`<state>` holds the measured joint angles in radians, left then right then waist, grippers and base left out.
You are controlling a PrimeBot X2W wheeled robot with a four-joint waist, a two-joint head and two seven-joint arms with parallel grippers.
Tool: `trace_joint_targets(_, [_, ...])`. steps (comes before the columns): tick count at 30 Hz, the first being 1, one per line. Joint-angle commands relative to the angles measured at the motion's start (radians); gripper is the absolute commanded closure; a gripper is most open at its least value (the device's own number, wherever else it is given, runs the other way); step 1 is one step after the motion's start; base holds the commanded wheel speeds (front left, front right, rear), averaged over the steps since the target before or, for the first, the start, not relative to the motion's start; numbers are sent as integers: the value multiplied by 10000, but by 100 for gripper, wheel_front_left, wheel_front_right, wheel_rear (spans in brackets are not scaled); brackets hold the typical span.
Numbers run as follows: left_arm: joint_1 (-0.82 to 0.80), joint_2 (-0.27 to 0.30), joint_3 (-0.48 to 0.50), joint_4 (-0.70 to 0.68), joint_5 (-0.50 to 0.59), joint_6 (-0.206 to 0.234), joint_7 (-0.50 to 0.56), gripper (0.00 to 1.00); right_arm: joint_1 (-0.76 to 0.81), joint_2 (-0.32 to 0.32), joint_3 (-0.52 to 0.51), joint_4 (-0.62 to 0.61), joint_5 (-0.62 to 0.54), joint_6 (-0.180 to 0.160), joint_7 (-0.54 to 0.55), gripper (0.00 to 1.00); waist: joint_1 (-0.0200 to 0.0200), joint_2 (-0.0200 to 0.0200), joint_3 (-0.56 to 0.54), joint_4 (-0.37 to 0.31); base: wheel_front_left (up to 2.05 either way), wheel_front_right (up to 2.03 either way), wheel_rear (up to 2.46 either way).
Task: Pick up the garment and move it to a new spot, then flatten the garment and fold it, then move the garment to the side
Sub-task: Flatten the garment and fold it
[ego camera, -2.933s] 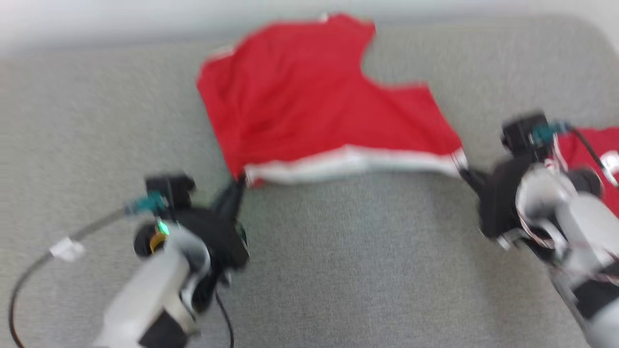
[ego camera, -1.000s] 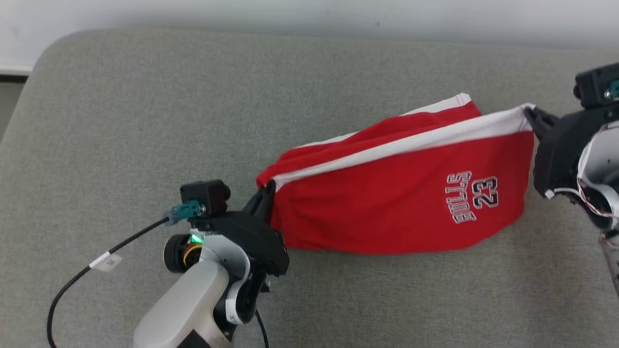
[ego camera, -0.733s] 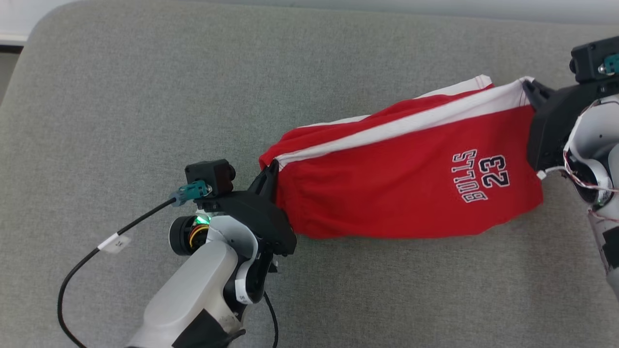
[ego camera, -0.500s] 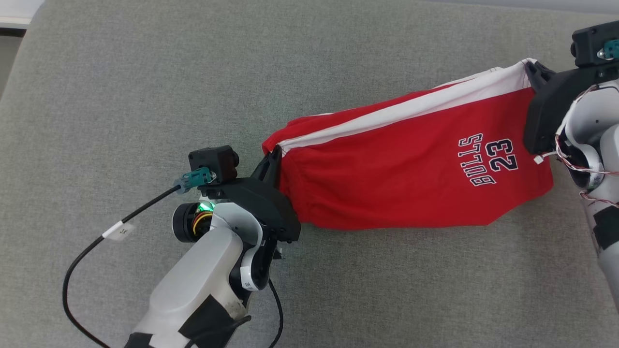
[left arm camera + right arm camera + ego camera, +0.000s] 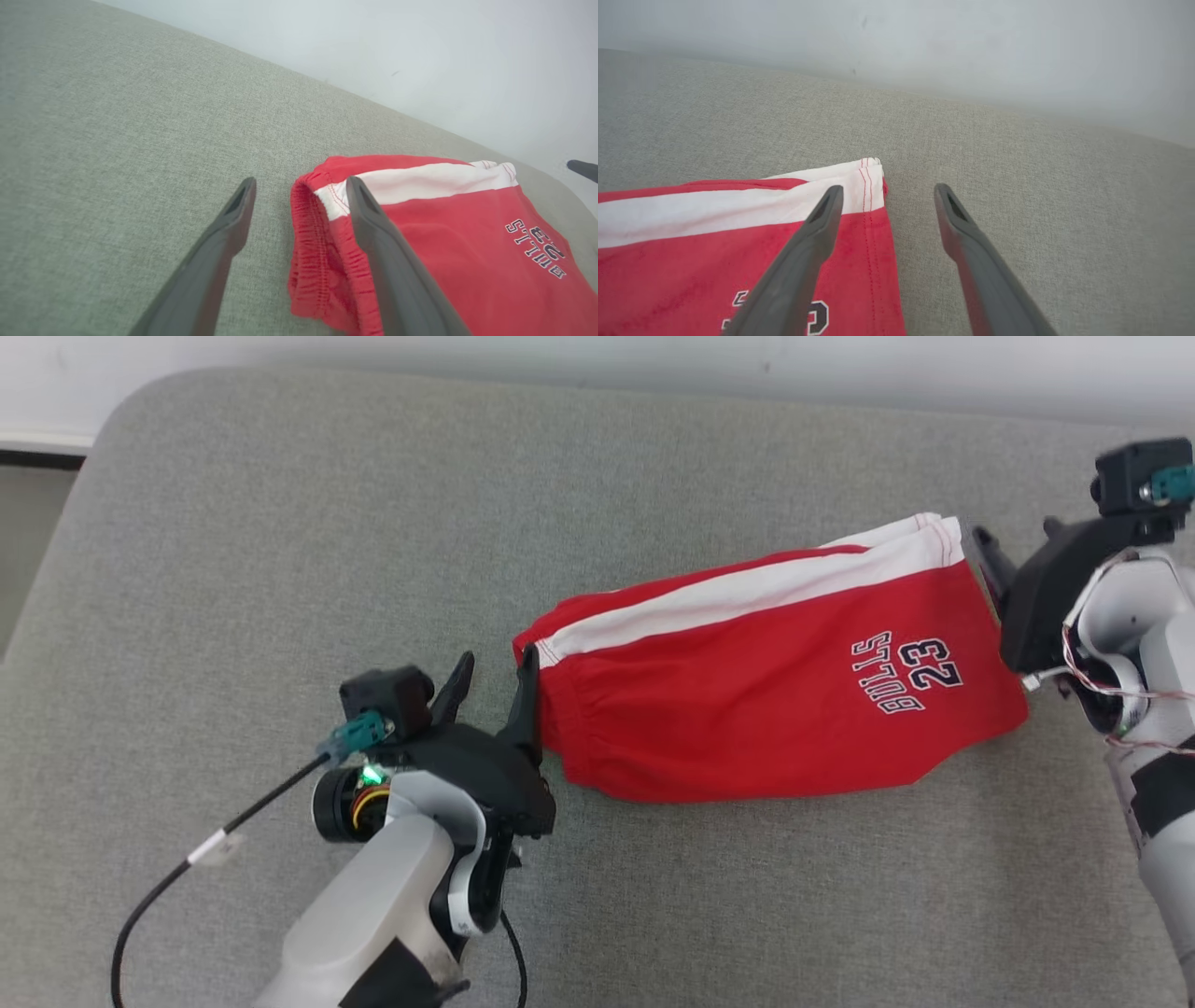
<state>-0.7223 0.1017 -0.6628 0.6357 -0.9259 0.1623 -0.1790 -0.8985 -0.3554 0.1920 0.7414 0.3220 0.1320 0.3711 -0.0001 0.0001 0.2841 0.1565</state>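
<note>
One garment [image 5: 766, 709]: red shorts, folded in two layers, lying flat on grey cushion [image 5: 280, 569], right of middle in head view. One white stripe [image 5: 747, 602] along far edge, one print "BULLS 23" [image 5: 906, 672] near hem end

Two pincers, two dark fingers each. Left pincer [image 5: 497, 658] spread, pinching nothing; one finger against elastic waistband corner, other over bare cushion. Right pincer [image 5: 1016, 529] spread also, pinching nothing; just beside hem corner at white stripe

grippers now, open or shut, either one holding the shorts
Left gripper: open, holding nothing, at the waistband end of the shorts.
Right gripper: open, holding nothing.
</note>
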Motion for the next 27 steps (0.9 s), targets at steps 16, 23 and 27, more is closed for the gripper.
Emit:
trace_joint_targets(16, [3107,779,1059,-2492,2214,-304,-855,0,1231,-62,-1385,971,533,-24,975,0,1,-1,-349,809,0,0,0])
trace_joint_targets(23, [5197,640,2149,-3668,3384,-478,-859,0,1415,442,-1788,1667,73,-23,1008,0,1,-1,-327,1168,0,0,0])
trace_joint_targets(27, [5814,442,2569,-3892,3689,-587,-860,0,1520,734,-1864,1997,-63,-6,1120,0,1,-1,-364,1268,0,0,0])
